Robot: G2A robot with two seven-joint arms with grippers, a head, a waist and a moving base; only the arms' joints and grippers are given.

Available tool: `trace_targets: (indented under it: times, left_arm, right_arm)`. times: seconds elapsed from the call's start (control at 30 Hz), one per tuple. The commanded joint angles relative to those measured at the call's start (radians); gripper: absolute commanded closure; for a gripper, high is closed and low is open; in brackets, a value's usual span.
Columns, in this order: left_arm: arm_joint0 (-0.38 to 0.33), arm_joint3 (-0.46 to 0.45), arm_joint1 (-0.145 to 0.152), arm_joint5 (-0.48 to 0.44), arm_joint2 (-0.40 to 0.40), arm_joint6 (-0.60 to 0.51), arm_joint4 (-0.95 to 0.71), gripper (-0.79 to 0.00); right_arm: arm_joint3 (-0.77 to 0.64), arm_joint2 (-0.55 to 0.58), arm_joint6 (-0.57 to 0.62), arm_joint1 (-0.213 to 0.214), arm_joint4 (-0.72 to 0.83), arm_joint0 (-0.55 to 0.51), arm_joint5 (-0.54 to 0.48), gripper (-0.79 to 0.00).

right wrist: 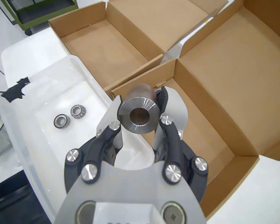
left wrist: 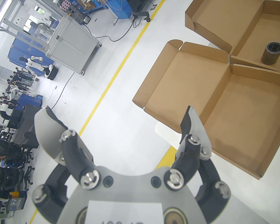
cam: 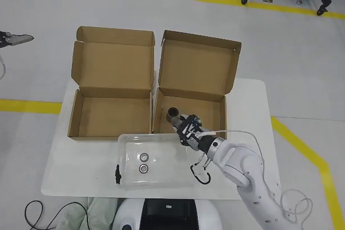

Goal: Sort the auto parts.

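Our right gripper (right wrist: 140, 108) is clamped on a steel sleeve (right wrist: 139, 115), 1 finger on each curved side near the end facing the wrist, with the bore looking back at us. In the top view this sits just right of the centre of the frame, and the sleeve reaches over the near left corner of the right-hand cardboard box (cam: 207, 115). We cannot tell whether its far end touches the box floor. We judge the sleeve solid, heavy for its size, rigid and smooth, so a hold this close to 1 end leaves most of its weight hanging beyond the pads, and it could tip or slide. A grip across the barrel nearer mid-length would carry it more surely, and it wants lowering, not dropping, since the cardboard floor is thin. Just below the boxes in the top view lies a clear plastic tray (cam: 161, 146) with 2 bearings (right wrist: 60, 121) close together on its floor. They look small, hard and dense, best pinched across the outer ring. The left-hand box (cam: 112, 115) sits beside the right-hand one. Our left gripper (left wrist: 119, 117) hangs spread wide and empty at the upper left of the top view, off the table (cam: 247, 98).
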Motion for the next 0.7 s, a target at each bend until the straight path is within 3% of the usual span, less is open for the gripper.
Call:
trace_targets:
  times: [0.0,0.1,0.67]
  left_arm:
    - [0.0,0.0,0.0,0.0,0.0,0.0,0.0,-0.785]
    - [0.0,0.0,0.0,0.0,0.0,0.0,0.0,-0.785]
    - [0.0,0.0,0.0,0.0,0.0,0.0,0.0,-0.785]
  right_arm:
    - [-0.004,-0.006,0.047,-0.002,-0.008,0.008,0.031,0.0]
    - [0.002,-0.025,0.09,-0.007,-0.007,0.032,0.063,0.0]
    - [0.014,-0.039,0.073,-0.011,0.004,0.05,0.067,0.0]
